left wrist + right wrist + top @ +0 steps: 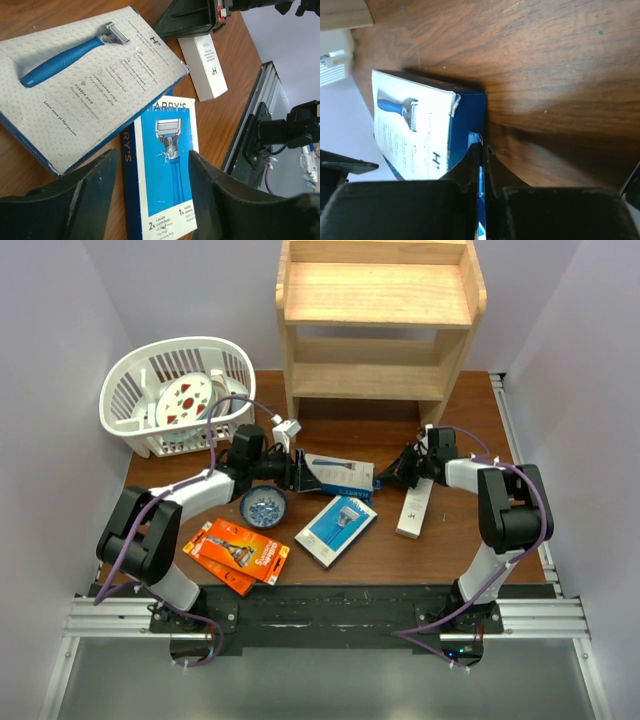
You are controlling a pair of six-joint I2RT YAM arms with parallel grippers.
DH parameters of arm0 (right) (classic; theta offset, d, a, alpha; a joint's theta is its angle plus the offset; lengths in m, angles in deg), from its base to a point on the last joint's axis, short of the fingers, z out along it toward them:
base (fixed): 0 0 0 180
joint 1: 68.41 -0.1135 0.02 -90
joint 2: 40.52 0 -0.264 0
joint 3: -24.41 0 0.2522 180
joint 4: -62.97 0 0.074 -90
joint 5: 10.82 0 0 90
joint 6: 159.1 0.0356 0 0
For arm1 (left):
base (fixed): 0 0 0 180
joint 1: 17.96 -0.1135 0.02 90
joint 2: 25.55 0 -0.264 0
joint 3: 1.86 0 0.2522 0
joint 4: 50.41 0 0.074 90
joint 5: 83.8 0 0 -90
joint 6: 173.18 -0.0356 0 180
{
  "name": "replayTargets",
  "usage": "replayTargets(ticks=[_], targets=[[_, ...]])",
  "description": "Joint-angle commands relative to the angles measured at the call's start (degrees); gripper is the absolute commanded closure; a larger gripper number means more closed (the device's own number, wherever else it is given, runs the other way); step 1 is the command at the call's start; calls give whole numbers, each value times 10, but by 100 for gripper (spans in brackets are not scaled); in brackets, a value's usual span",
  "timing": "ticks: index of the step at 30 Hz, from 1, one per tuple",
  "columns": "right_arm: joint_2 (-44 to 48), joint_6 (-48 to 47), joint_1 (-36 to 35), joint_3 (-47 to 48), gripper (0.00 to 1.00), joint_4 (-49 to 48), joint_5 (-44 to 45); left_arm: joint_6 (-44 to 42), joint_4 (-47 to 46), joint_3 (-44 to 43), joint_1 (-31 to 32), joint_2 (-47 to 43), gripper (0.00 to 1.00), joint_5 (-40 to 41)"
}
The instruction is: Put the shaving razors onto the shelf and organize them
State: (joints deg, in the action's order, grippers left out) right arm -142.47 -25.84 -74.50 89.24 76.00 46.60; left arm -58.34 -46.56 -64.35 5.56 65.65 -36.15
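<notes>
**Two sets of jaws at one razor box, shelf waiting behind**

Both arms were down low over the surface (400, 555), coming in from either side at the big razor box (340, 475). That box lay flat in the middle, white face up with a blue-handled razor pictured on it, a little in front of the shelf (380, 295). The shelf itself, pale pine with two tiers, stood at the far edge of the surface. Every pack in view lay on the surface in front of it, none on its boards.

Over on the right, the right jaws were closed tight at the right end of the big box. The wrist camera caught a thin blue-and-white sliver pressed between the dark fingers (420, 210), right where the box's blue end wall met them. By the look of it, that was a pinch on the box's edge.

On the other side, the left jaws stood well apart, fingers (65, 200) spread with nothing gripped between them, at the left end of the same box. Their camera looked past them at the blue Harry's pack (336, 528), flat on the wood just beside the big box.

A slim white box (415, 505) lay near the right arm. Two orange packs (235, 552) overlapped at the near left. A small blue bowl (263, 505) sat by the left arm, and a white slotted basket (125, 400) stood left of the shelf.
</notes>
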Motion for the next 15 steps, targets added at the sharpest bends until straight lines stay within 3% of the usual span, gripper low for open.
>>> replayTargets(ticks=[1, 4, 8, 15], targets=[[43, 16, -2, 3, 100, 39, -10, 62, -62, 25, 5, -28, 30, 25], [69, 30, -1, 10, 100, 57, -21, 151, -130, 41, 16, -28, 27, 27], [117, 99, -1, -9, 100, 46, -7, 190, -190, 27, 72, -9, 24, 33], [164, 129, 1, -62, 100, 16, 8, 288, -201, 42, 89, 43, 24, 69]])
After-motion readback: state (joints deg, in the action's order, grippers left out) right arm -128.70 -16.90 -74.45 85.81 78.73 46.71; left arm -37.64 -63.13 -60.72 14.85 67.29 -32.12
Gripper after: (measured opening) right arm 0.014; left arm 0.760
